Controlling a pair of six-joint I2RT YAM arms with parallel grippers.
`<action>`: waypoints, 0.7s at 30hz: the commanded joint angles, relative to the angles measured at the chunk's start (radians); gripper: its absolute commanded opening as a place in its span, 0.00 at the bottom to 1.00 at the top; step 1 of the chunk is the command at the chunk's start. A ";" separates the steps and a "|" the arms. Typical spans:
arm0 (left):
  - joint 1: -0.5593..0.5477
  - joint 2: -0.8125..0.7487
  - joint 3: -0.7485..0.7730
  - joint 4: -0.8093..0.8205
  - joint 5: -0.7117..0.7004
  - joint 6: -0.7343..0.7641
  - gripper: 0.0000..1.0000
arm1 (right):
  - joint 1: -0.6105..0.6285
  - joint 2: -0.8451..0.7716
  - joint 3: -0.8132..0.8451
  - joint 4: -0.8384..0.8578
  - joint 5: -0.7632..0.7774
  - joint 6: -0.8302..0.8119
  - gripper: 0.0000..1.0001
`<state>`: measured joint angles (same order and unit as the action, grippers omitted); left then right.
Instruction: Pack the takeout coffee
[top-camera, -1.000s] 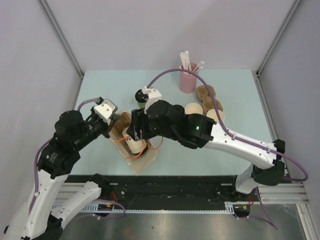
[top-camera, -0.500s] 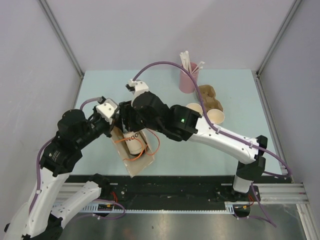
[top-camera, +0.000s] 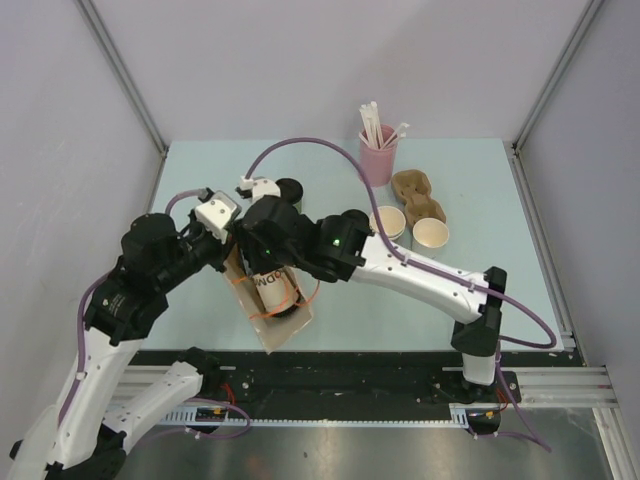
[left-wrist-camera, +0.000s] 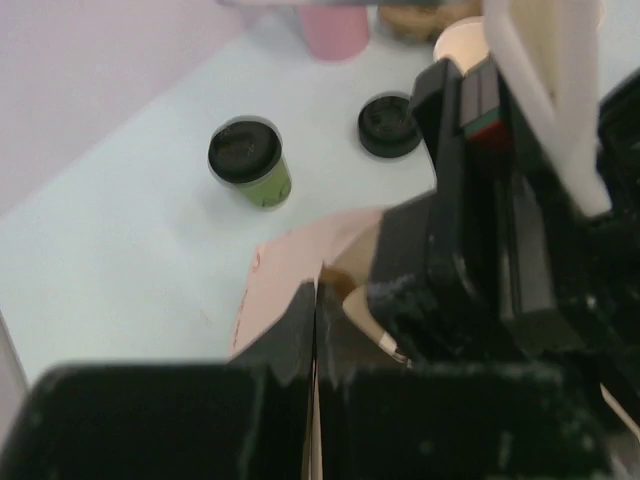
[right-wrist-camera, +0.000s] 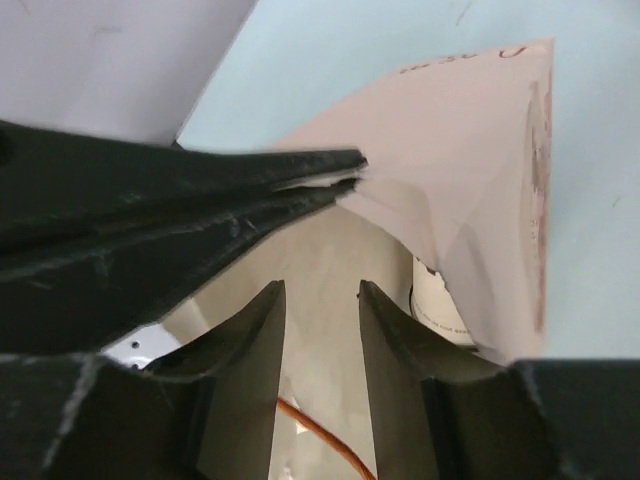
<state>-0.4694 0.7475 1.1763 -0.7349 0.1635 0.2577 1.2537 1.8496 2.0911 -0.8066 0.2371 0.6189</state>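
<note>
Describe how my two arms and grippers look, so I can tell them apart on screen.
Both arms match: bulky black joint housings linked by white segments, a purple cable looping along each. The left arm and right arm each carry a white block at the wrist; the right arm shows a small green light. The left gripper and right gripper have black, tapering, scuffed fingers.

White cup (right-wrist-camera: 445, 305): just right of the right claw (right-wrist-camera: 320, 295), lying in the open paper bag (right-wrist-camera: 470, 150); lettering cut off, unreadable.
Green cup (top-camera: 289, 188): beyond that claw's wrist in the top view, body hidden, black lid only.
Right claw's fingers: hidden under its wrist from above.
Left claw (left-wrist-camera: 315, 320): blurred black mass.
Pink cup (left-wrist-camera: 335, 25): far beyond it, cut by the top edge.
</note>
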 joint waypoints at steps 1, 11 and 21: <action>-0.003 0.015 0.040 0.042 0.025 -0.024 0.00 | 0.015 0.062 0.073 -0.065 -0.134 -0.151 0.42; -0.003 0.015 0.045 0.040 0.102 -0.101 0.00 | -0.037 -0.024 -0.227 0.058 -0.219 -0.376 0.51; -0.005 0.004 0.031 -0.003 0.148 -0.198 0.00 | -0.070 -0.032 -0.333 0.184 -0.044 -0.196 0.82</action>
<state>-0.4664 0.7773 1.1820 -0.7845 0.2176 0.1219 1.1919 1.8492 1.7874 -0.7074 0.0914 0.3588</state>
